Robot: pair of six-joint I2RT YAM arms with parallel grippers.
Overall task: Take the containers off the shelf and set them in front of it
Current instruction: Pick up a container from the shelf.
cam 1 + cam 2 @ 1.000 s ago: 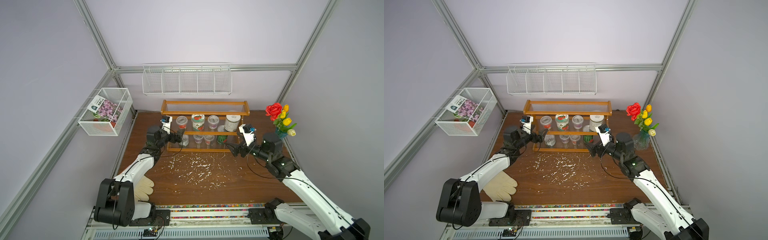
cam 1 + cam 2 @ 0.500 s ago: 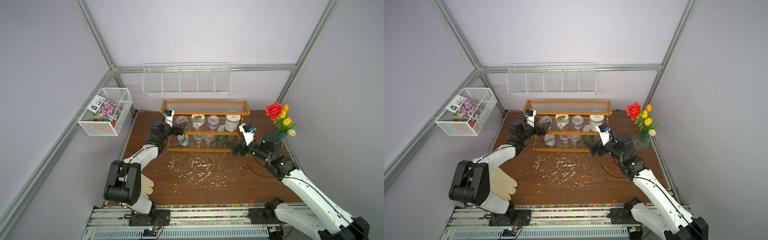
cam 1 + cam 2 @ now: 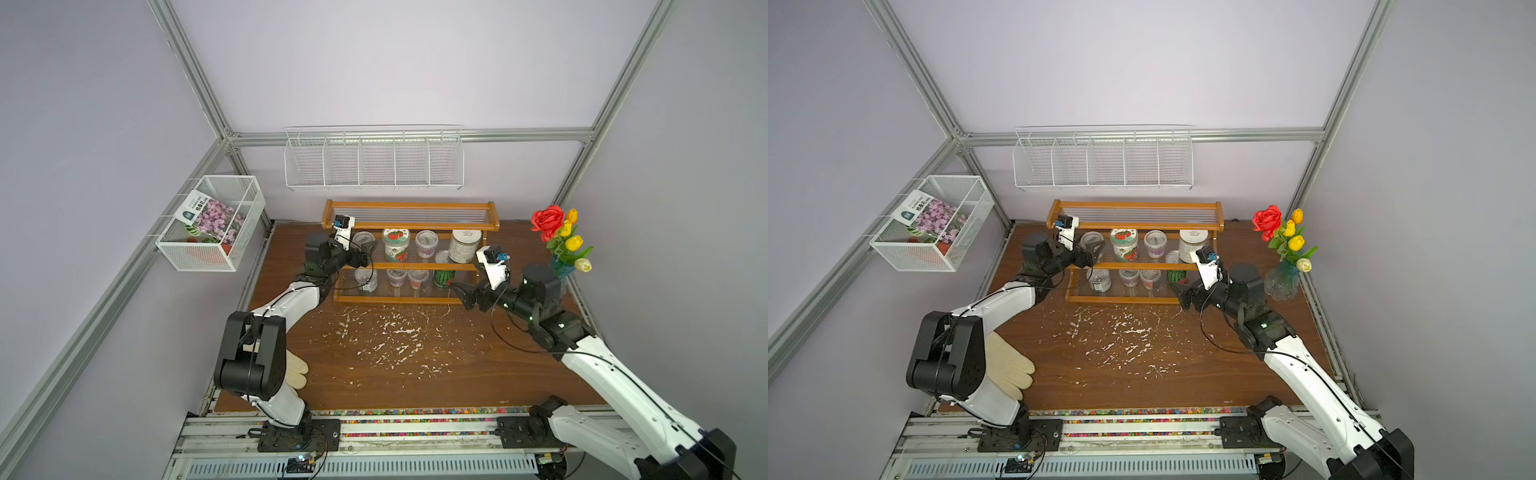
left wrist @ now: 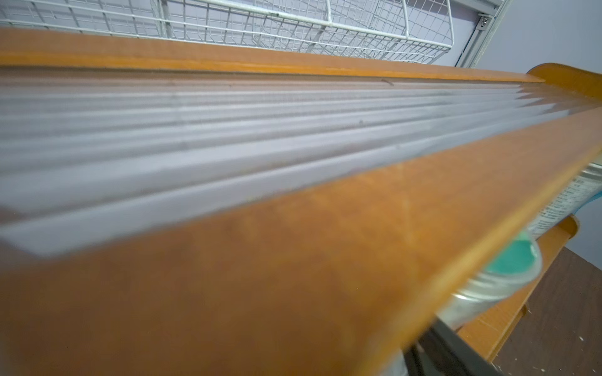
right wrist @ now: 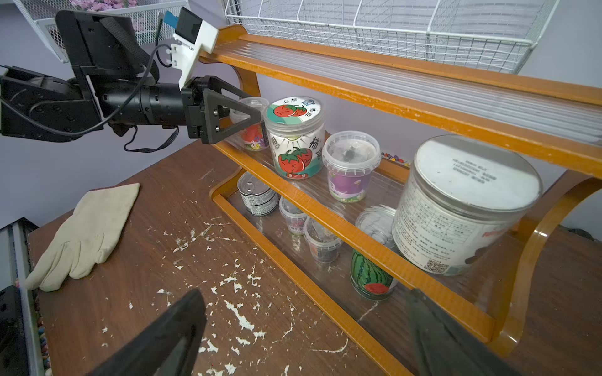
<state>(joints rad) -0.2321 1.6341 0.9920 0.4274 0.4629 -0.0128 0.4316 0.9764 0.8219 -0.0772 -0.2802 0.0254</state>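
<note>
Showing a brown table flecked with white scraps, with a pale glove laid near its front left. Before the right end of the shelf, the right gripper is held with fingers spread wide. On the bottom tier a pull-tab can, two small clear cups and a watermelon can are stood in a row. On the middle tier a clear cup, a strawberry jar, a purple-labelled cup and a large tin are stood. The left gripper is placed at the clear cup, one finger seen in front; whether it is pinched cannot be told. A wire basket is hung on the wall behind.
</note>
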